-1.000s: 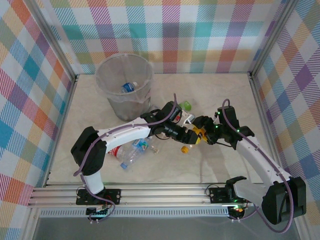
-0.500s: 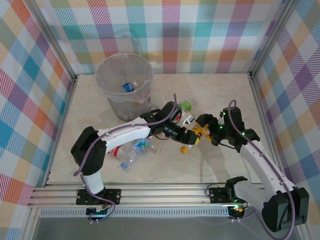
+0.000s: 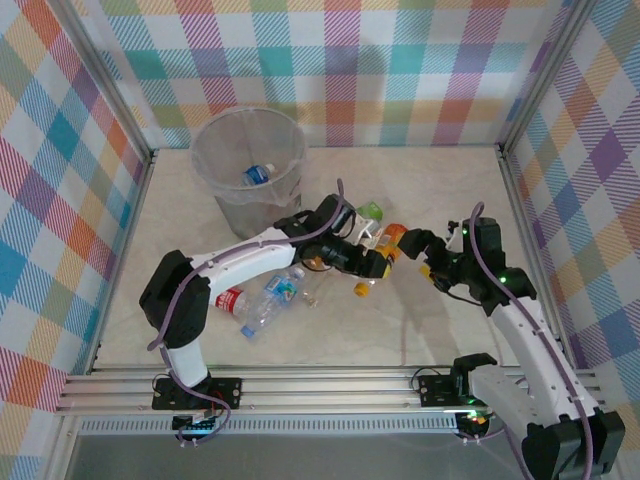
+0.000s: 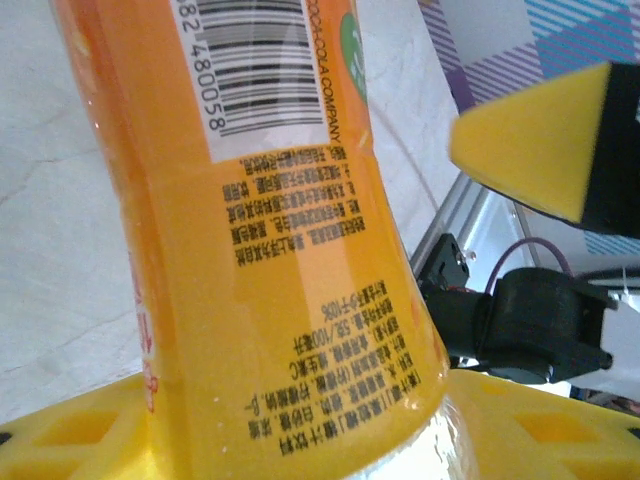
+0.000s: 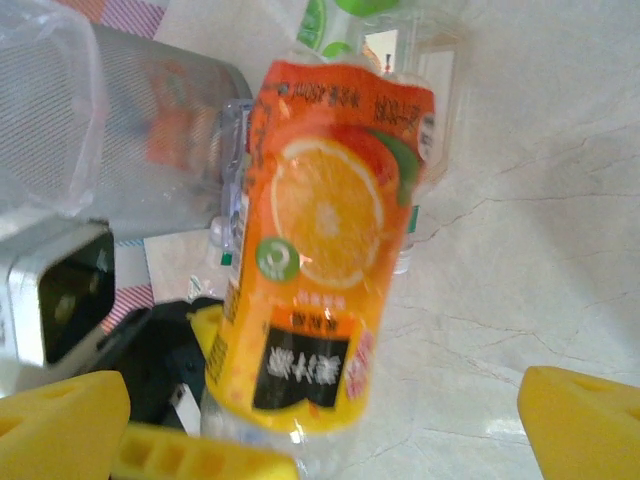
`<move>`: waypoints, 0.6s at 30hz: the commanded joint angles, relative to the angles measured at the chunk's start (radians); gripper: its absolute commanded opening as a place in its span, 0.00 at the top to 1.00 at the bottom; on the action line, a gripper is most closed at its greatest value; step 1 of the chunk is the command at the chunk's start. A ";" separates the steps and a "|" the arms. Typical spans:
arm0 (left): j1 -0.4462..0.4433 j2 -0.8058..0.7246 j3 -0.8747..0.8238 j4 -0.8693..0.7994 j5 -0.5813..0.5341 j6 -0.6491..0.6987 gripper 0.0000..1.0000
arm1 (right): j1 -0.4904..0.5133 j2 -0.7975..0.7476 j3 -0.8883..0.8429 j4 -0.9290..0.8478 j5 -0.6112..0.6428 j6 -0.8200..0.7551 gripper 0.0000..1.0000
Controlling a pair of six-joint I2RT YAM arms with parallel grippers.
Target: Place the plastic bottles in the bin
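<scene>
My right claw has just let go; a second ago it was closed up against the orange-labelled clear plastic bottle, and now its jaws stand spread as wide as they go, empty, drawn off to three o'clock of the bottle with bare pale marbled table between; in its wrist view my yellow fingertips sit at the bottom corners and the bottle hangs beyond them, untouched.

My left claw is part-closed around that bottle's body and carries it alone; the barcode side of the label presses close to its wrist camera; the arm has edged slightly toward eleven o'clock.

I judge the handover done; the bottle is now on the arm that reaches the bin.

At eight o'clock of it a red-labelled bottle and a blue-labelled clear bottle lie on the table; a green-capped bottle lies just beyond it at eleven o'clock.

Farthest, at ten o'clock, stands the tall round translucent grey plastic bin, with one blue-labelled bottle inside; most of the work remains.
</scene>
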 commanded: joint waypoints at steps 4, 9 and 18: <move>0.043 -0.056 0.205 -0.190 -0.070 0.026 0.37 | -0.005 -0.071 0.057 -0.038 -0.101 -0.160 0.00; 0.073 -0.069 0.377 -0.377 -0.190 0.069 0.37 | -0.005 -0.108 0.030 -0.007 -0.145 -0.193 0.00; 0.235 -0.136 0.552 -0.546 -0.320 0.093 0.37 | -0.005 -0.096 0.011 0.041 -0.191 -0.182 0.00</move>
